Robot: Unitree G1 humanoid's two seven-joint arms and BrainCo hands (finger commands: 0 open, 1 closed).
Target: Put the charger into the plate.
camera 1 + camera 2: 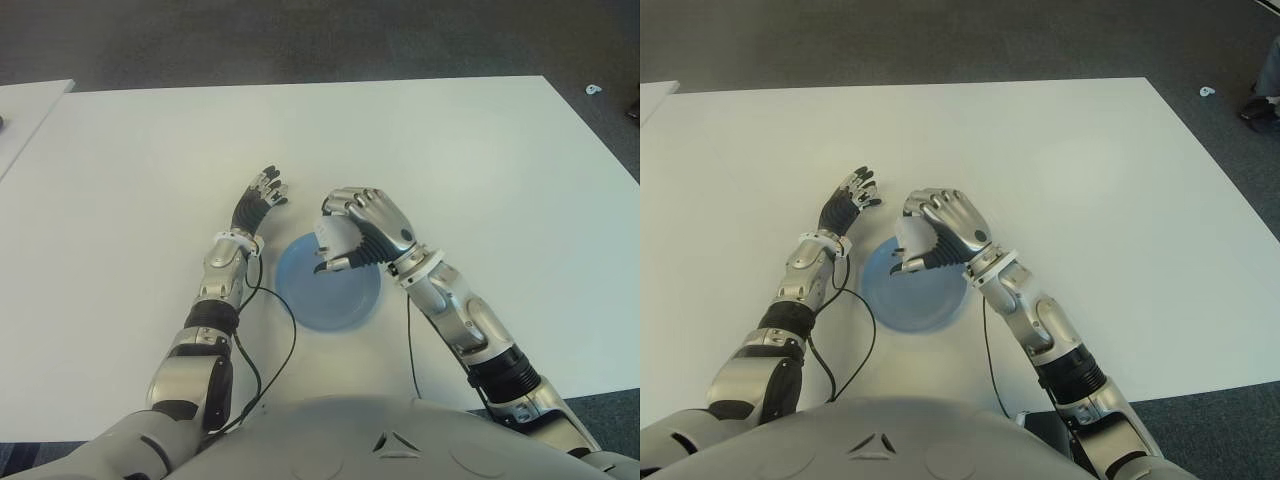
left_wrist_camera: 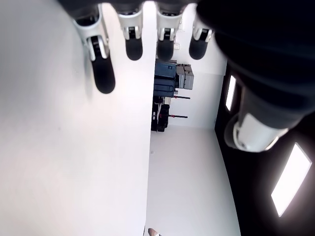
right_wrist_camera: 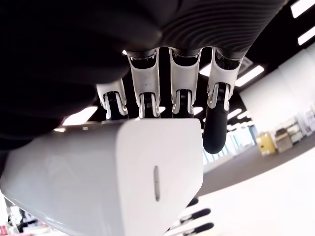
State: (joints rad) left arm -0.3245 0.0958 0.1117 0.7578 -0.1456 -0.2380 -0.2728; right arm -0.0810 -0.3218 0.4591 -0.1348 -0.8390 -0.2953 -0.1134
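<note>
White unlabelled charger (image 1: 334, 238) gripped by right robot hand (image 1: 362, 232) above blue plate (image 1: 345, 300).

White table (image 1: 450, 150); blue plate (image 1: 340, 300) on it, near edge.

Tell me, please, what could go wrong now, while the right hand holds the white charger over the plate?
1. The right hand holds the white boxy charger above the far rim of the round blue plate, not its middle. If released here, it might tip off the rim onto the white table.
2. The fingers and thumb hold opposite sides of the smooth charger, but it could still slip early.
3. The open left hand shows just left of the plate; a bouncing charger might strike it.
</note>
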